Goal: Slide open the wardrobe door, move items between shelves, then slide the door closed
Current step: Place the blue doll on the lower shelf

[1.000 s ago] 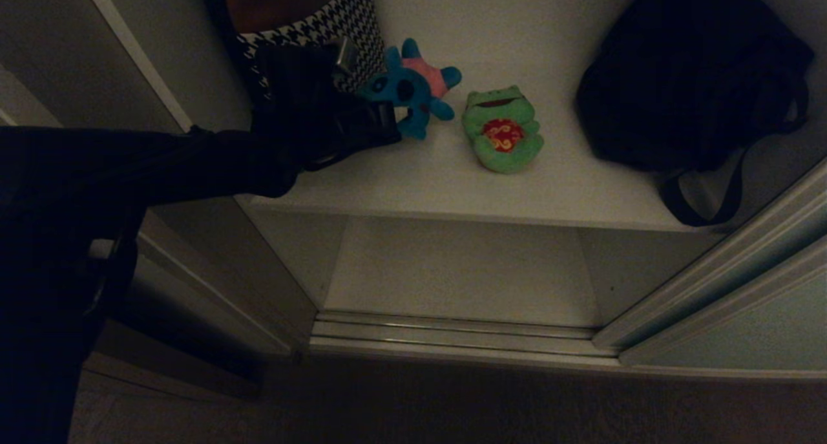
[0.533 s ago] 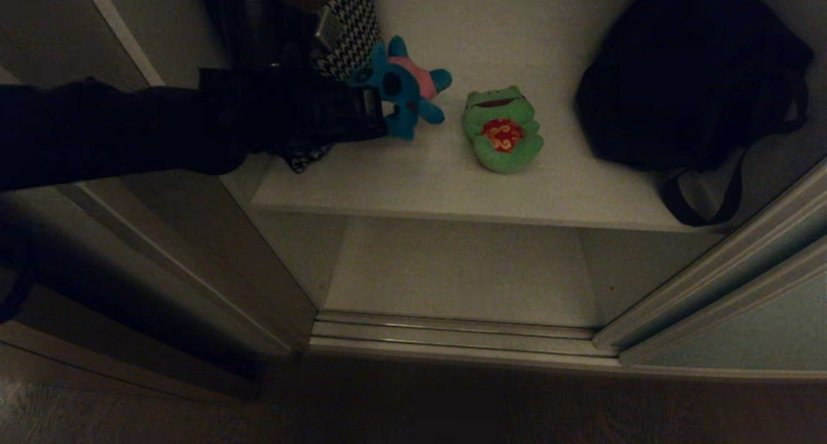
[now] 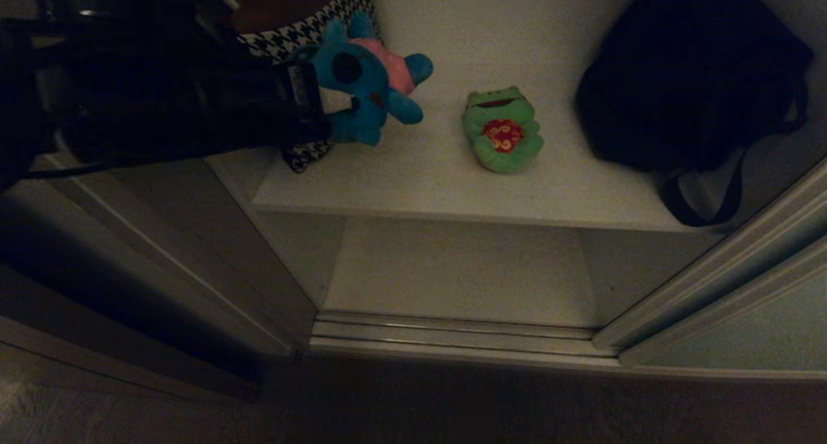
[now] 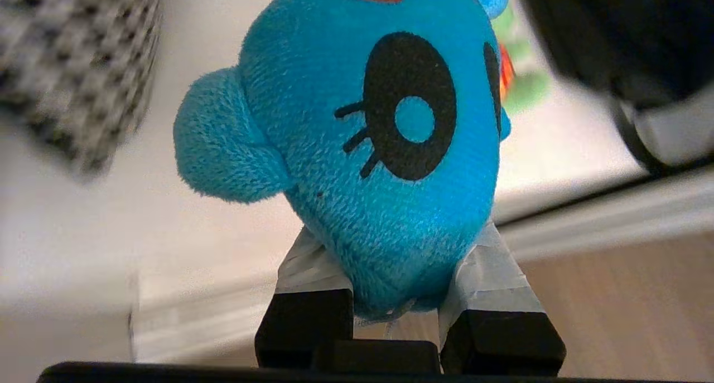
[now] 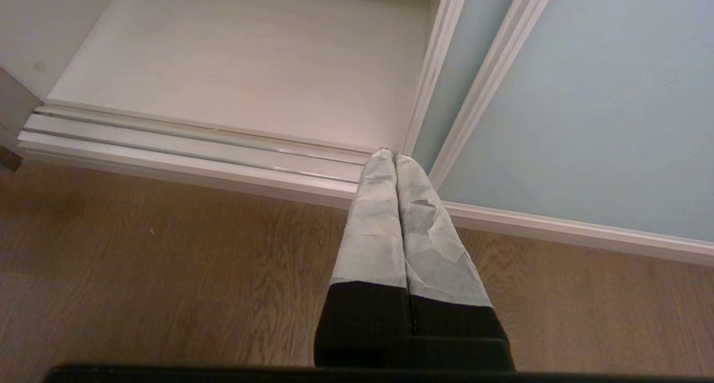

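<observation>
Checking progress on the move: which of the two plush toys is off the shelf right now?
The teal plush toy, clamped in the left gripper; the green frog toy lies on the upper shelf.

You had no readable text, label, brand, number or sign anywhere in these views. The teal plush toy [image 4: 385,149] carried only a printed black eye with lashes and a red-brown patch, no lettering. The green frog plush toy [image 3: 503,130] bore a red patch with a yellow swirl pattern on its belly, too small to read as any character. The houndstooth bag [image 3: 303,33] showed only its black-and-white weave. The black bag [image 3: 691,75], the sliding wardrobe door [image 5: 591,104] and the shelves [image 3: 452,185] were plain, without markings you could make out.
</observation>
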Controlling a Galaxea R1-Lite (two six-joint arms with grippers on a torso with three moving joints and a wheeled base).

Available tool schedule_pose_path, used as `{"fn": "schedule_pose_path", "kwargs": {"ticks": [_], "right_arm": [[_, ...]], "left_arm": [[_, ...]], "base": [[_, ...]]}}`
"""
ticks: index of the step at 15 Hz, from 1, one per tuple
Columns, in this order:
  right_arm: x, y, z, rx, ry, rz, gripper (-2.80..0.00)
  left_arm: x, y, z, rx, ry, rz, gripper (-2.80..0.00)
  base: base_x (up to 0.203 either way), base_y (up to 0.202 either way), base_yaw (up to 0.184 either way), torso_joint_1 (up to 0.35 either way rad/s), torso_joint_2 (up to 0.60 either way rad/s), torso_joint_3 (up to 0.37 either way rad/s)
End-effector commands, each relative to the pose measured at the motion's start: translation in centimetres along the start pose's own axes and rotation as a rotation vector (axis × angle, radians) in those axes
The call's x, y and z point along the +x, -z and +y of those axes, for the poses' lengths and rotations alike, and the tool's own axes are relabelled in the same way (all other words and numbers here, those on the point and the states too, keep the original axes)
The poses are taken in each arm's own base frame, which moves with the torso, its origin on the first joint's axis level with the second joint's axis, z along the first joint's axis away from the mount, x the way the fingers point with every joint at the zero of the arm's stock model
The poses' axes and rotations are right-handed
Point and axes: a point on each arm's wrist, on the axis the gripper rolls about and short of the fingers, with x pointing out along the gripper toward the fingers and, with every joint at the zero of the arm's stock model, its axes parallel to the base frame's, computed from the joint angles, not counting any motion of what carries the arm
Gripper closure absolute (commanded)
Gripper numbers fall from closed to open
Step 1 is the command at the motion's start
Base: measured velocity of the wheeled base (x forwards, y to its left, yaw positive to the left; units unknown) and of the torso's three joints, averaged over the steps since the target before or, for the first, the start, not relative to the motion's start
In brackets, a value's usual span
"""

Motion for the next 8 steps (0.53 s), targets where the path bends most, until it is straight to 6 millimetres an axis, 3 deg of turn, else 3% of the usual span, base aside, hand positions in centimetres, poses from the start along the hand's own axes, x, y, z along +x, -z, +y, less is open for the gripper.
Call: {"fn": "schedule_pose_path", "kwargs": {"ticks": [1, 8], "right_arm": [[0.0, 0.0, 0.0, -0.001, 0.000, 0.001, 0.00], [0.0, 0.0, 0.0, -0.001, 0.000, -0.001, 0.00]], "left_arm": [[-5.7, -0.1, -0.8, -0.005, 0.015, 0.006, 0.00], [-11.9, 8.1, -0.4, -0.082, 0.001, 0.318, 0.00]], "base": [[0.000, 0.000, 0.000, 0.000, 0.00, 0.000], [0.000, 0.000, 0.000, 0.000, 0.00, 0.000]]}}
